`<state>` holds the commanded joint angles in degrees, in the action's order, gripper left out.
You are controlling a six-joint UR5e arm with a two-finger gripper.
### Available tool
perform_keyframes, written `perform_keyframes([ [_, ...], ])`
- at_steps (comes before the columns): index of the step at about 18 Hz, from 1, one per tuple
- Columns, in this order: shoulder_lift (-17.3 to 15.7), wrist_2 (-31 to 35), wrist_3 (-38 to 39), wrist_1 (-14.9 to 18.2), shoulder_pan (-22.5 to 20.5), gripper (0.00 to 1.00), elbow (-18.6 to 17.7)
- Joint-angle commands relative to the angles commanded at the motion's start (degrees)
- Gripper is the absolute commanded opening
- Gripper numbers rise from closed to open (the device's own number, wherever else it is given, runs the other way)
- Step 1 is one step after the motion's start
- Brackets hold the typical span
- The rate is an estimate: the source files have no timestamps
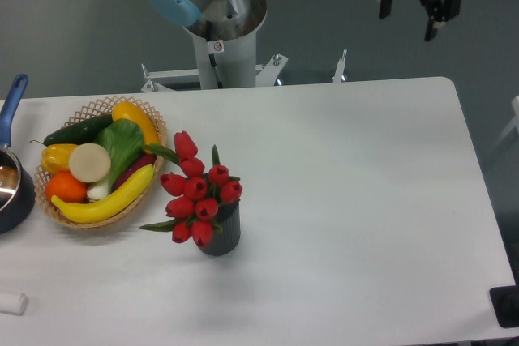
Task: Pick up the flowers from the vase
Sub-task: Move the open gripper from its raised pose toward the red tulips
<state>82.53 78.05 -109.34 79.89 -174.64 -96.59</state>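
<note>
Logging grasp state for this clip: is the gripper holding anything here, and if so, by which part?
Nothing is held. The gripper hangs open at the top right, beyond the table's far edge, far from the flowers, which sit in the vase.

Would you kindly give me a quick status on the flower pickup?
Hand open, high beyond the table's far right edge, holding nothing. Flowers in the vase, untouched. Fruit basket close beside the blooms' left; approach from above unobstructed.

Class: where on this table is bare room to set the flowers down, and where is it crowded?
Free: the table right of the vase, to its right edge. Crowded: the left, where flowers, basket and pot cluster.
</note>
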Motion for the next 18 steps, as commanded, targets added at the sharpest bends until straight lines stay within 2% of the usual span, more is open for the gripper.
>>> perform_keyframes([
  [7, -0.1, -1.5, 0.2, -0.4, 0.3, 1.00, -0.9],
  [10, -2.0, -1.7, 0.4, -1.1, 0.7, 1.00, -4.7],
  [12, -2.1, -2.3, 4.7, -4.5, 0.9, 1.00, -5.8],
  [15, -1.8, -7.2, 12.6, -5.1, 1.5, 1.00, -6.2],
  [18, -1.8, -8.2, 16.6, -5.3, 2.6, 1.00, -6.9],
])
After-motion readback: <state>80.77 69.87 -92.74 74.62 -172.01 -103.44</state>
